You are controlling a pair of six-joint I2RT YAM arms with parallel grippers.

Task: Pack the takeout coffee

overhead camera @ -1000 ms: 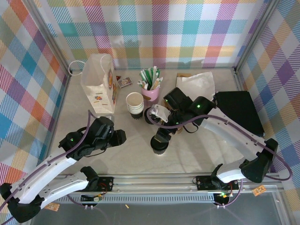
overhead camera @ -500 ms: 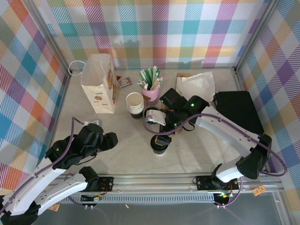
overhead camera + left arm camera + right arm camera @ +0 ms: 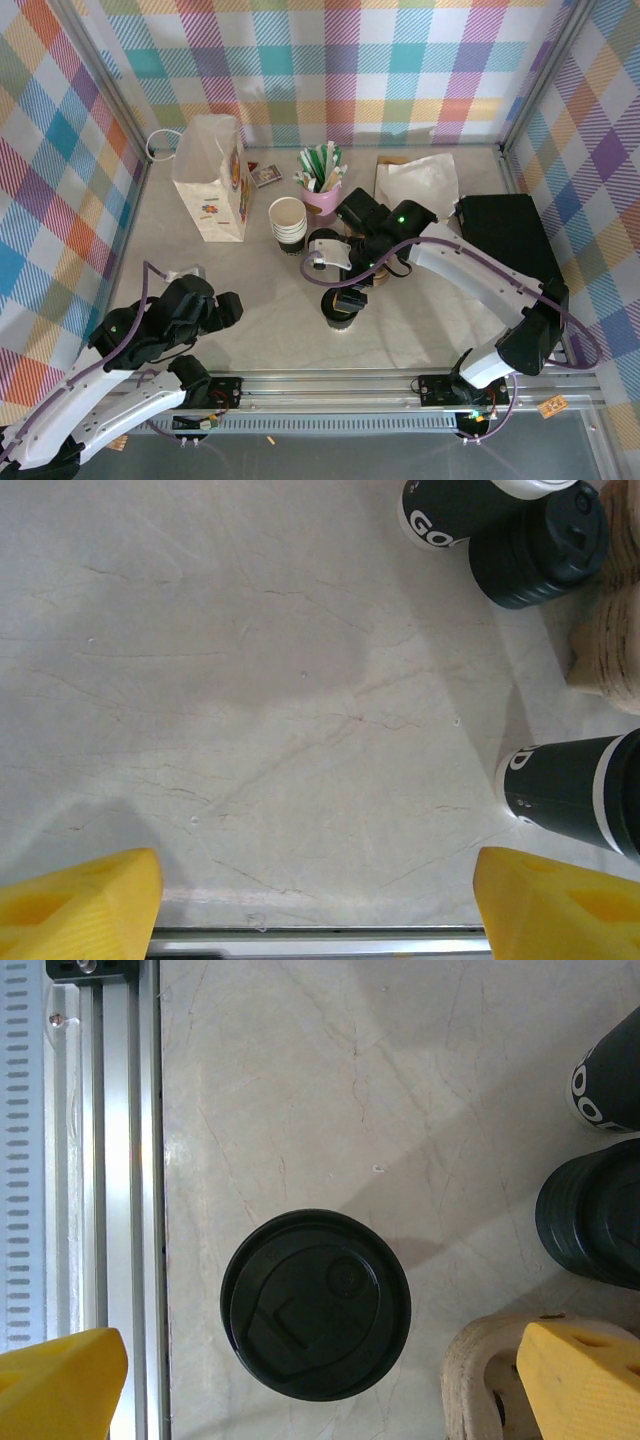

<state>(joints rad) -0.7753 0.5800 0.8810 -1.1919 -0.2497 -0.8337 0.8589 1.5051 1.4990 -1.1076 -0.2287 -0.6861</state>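
Observation:
The takeout coffee (image 3: 338,318) stands upright near the table's front middle, a banded cup under a round black lid (image 3: 315,1305). My right gripper (image 3: 349,296) hangs open just above it; in the right wrist view its yellow fingers (image 3: 60,1385) stand wide either side of the lid without touching it. My left gripper (image 3: 228,308) is open at the near left, well apart from the cup. In the left wrist view there is bare table between its fingers (image 3: 80,905), and the coffee's dark side (image 3: 580,795) shows at the right edge.
A white paper bag (image 3: 210,180) stands at the back left. A stack of lidless cups (image 3: 288,225), a stack of black lids (image 3: 320,245), a pink cup of stirrers (image 3: 322,195) and a tan cardboard holder (image 3: 480,1380) crowd behind the coffee. A black box (image 3: 510,235) lies right.
My left arm has pulled back toward the near left edge and its jaws have spread wider. My right gripper has shifted slightly left above the coffee, which has stayed put.

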